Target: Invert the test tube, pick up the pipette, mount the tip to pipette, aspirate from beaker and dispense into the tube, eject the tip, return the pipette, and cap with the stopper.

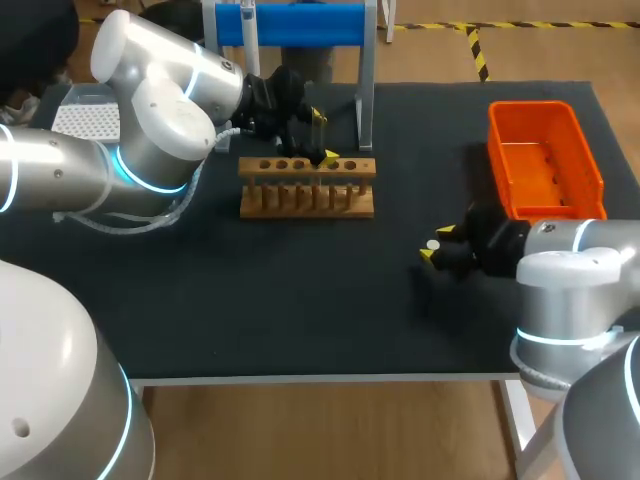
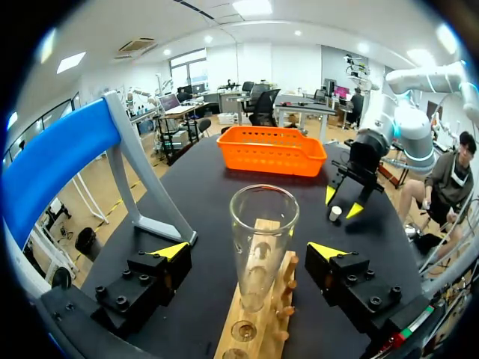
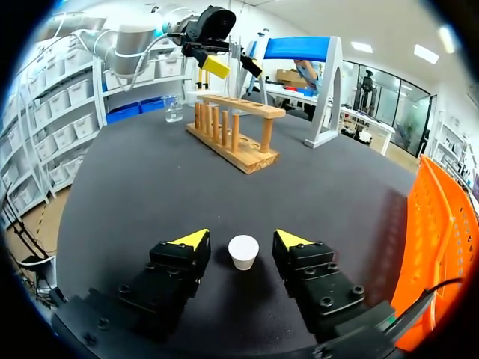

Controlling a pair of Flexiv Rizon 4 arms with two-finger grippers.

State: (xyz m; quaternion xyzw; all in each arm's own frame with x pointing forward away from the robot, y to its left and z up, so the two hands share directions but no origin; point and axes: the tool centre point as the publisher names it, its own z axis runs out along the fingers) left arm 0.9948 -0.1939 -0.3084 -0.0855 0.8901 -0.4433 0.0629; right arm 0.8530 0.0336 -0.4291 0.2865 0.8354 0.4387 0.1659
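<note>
Right gripper (image 3: 241, 238) sits nearer than the wooden rack (image 1: 306, 188), off to its right, fingers spread with the white stopper (image 3: 243, 251) loose between them. Left gripper (image 2: 251, 250) hangs over the rack, released, not touching the upright test tube (image 2: 262, 239) standing in it.

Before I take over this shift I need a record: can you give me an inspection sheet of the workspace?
Surface: black table, flat and dark.
Job's things: test tube upright, mouth up, in the wooden rack; white stopper on the table; pipette hanging on the blue stand; beaker beyond the rack; tip box at far left.
Clutter: orange basket at the table's right.
Grippers: left gripper open, fingers either side of the tube, not touching; right gripper open, stopper between its fingers, gaps both sides.
Cables: grey cable looped beneath the left arm.
Surroundings: nothing seen reaching over the table.
</note>
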